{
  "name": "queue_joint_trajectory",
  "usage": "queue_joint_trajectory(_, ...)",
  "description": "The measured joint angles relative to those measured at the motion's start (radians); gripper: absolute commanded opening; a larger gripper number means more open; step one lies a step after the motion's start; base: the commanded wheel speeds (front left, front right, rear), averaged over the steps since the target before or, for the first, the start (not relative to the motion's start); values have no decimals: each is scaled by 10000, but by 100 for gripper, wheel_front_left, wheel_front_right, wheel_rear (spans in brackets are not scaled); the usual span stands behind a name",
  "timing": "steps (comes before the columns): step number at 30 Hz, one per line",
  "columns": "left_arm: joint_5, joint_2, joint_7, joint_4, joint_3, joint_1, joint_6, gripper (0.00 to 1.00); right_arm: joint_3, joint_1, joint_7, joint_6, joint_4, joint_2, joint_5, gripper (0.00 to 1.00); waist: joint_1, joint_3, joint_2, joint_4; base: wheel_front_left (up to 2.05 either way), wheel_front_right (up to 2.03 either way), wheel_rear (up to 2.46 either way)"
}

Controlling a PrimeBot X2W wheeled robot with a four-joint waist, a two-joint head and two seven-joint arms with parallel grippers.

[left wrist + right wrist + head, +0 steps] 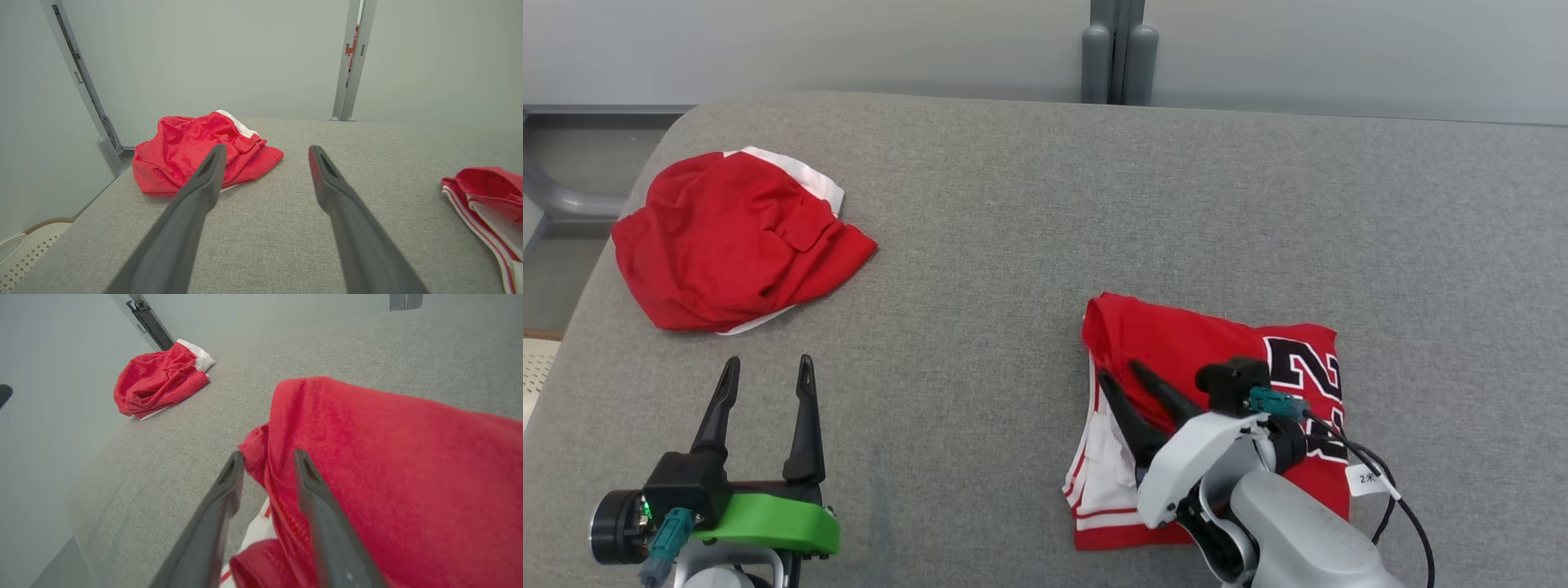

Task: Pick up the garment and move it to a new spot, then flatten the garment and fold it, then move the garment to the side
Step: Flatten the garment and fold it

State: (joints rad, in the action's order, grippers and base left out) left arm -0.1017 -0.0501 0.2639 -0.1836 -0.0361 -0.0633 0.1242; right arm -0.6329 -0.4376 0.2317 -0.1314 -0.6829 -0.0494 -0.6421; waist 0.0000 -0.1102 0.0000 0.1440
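Grey cloth-covered table, seen from the robot's side. Folded red jersey, black numerals uppermost, lies at 4 o'clock. The right gripper is over its left edge, fingers parted, with the fold between them unpinched. The left gripper is at 7 o'clock, spread wide and empty. A crumpled red garment is at 10 o'clock.
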Motion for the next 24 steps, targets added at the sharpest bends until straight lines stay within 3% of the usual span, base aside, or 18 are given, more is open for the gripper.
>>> queue_joint_trajectory(6,0,0,0,-12,-90,13,-2,100,681,-309,270,0,424,0,441,100,0,83,0,-242,0,0,0)
queue_joint_trajectory(10,2,0,0,23,-96,52,-12,100,1956,-134,307,0,1672,-399,1158,100,0,201,0,-451,0,0,0)
queue_joint_trajectory(18,2,2,0,90,-77,235,-44,100,3770,1581,309,0,3848,-1220,2151,100,0,442,0,-880,0,0,0)
queue_joint_trajectory(24,0,2,2,109,-35,278,-44,100,4738,2995,309,0,4913,-1319,2429,100,0,553,0,-1070,0,0,0)
